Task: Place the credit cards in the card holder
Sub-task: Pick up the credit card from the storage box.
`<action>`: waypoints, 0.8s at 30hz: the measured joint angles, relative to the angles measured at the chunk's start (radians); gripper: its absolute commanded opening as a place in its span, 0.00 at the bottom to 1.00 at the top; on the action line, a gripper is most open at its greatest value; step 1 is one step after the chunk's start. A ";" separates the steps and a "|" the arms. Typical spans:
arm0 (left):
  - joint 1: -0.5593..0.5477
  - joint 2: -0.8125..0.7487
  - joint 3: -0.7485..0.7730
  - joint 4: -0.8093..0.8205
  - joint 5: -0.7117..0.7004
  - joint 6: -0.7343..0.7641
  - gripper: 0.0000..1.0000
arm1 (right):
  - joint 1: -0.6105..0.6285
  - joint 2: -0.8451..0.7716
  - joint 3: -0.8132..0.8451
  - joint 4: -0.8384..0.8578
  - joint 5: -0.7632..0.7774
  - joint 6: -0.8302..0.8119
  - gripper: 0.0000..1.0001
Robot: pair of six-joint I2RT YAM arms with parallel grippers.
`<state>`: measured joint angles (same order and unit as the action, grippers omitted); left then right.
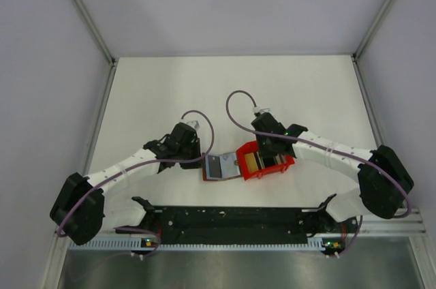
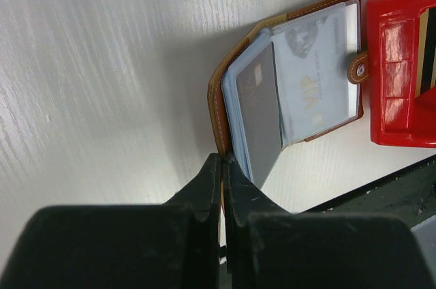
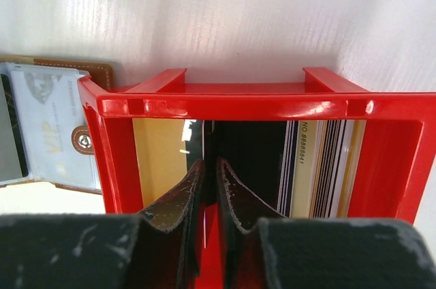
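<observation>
The brown card holder lies open on the table, left of the red box. Its clear sleeves hold a grey card and a light blue card. My left gripper is shut on the holder's brown near edge; it also shows in the top view. My right gripper reaches down inside the red box, its fingers closed on the edge of a thin dark card standing upright. A yellow card stands to its left and a stack of cards to its right.
The red box sits just right of the open holder near the table's front edge. A black rail runs along the front between the arm bases. White walls enclose the table on three sides.
</observation>
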<state>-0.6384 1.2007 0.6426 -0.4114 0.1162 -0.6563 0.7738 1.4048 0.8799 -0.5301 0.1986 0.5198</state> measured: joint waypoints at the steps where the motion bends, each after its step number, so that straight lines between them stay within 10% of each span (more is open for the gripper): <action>1: 0.000 0.000 0.000 0.000 0.000 0.000 0.00 | 0.005 0.006 0.006 -0.005 0.005 0.000 0.10; 24: 0.000 -0.001 -0.005 0.000 0.000 -0.003 0.00 | 0.031 -0.012 0.027 -0.047 0.072 0.023 0.01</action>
<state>-0.6384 1.1995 0.6376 -0.4110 0.1158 -0.6594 0.8051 1.3926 0.9070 -0.5774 0.2707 0.5430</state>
